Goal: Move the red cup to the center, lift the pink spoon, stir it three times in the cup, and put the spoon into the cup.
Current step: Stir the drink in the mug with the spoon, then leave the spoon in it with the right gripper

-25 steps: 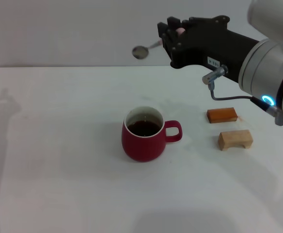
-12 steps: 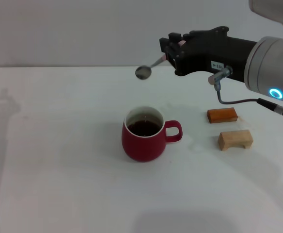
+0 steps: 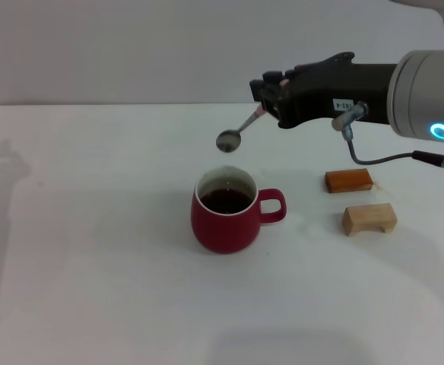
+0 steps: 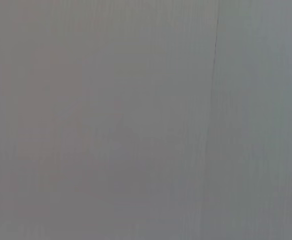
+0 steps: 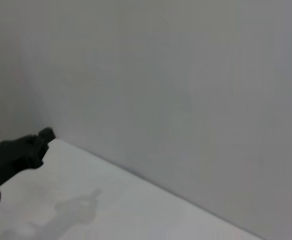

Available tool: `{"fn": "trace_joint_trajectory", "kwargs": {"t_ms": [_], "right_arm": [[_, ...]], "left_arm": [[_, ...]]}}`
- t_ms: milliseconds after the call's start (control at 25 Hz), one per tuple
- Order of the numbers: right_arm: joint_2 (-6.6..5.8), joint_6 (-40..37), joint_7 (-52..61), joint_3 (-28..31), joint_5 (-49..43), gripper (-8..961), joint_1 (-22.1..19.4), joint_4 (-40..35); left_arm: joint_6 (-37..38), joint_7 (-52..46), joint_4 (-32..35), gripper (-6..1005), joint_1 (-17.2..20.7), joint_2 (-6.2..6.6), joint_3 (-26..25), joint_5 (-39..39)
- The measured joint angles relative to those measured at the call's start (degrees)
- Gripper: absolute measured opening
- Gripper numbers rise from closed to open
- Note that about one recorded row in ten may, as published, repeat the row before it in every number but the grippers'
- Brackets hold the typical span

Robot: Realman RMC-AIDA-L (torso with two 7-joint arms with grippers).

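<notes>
well, pink spoon (image 3: 241,128) in right gripper (image 3: 268,95), bowl down-left over red cup (image 3: 224,211)

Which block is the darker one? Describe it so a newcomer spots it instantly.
Start at the red cup mid-table, its handle toward the robot's right. Past the handle lie two small wooden blocks. The darker one is the flat orange-brown block, farther from the robot; the pale tan block sits just nearer.

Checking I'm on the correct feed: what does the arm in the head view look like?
The right arm is a thick silver-white cylinder with a glowing blue ring light, ending in a black right gripper with a small white label. A thin grey cable loops below it.
</notes>
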Motion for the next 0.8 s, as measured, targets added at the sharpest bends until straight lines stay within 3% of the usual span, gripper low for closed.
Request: {"fn": "trace_joint_trajectory", "kwargs": {"t_ms": [360, 800], "right_arm": [[-0.03, 3.19, -0.12, 0.93, 0.96, 133, 3.35, -3.57], [0.07, 5.70, -2.06, 2.02, 3.64, 133, 9.88, -14.02]], "left_arm": [[0.28, -0.09, 0.00, -2, -0.06, 0.00, 0.00, 0.01], [0.35, -0.50, 0.00, -2, 0.37, 0.00, -0.16, 0.01]]}}
